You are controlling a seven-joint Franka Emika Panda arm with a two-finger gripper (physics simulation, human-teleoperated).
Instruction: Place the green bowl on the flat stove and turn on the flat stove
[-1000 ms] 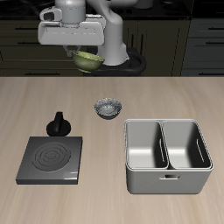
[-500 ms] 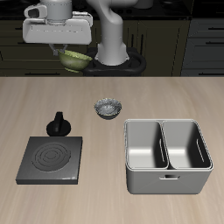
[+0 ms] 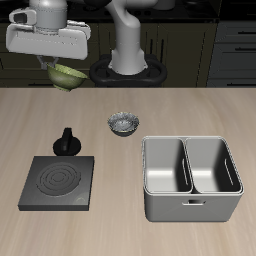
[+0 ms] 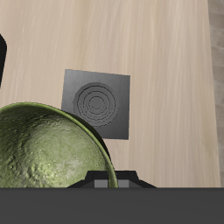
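One broad table (image 3: 150, 240) carries everything, and the grey two-compartment basin (image 3: 192, 178) is the biggest thing on it. Next in size, the flat stove (image 3: 58, 183) lies near the front edge, ring burner bare, black knob (image 3: 66, 141) at its rear edge. The gripper (image 3: 63, 68) hangs high above the table's back, jaws clenched on the rim of the green bowl (image 4: 48, 147). The stove sits below and forward of the bowl; the carry needs to descend toward the front edge. Smallest, a grey-white patterned bowl (image 3: 123, 123) rests between knob and basin.

No readable txt or labels.
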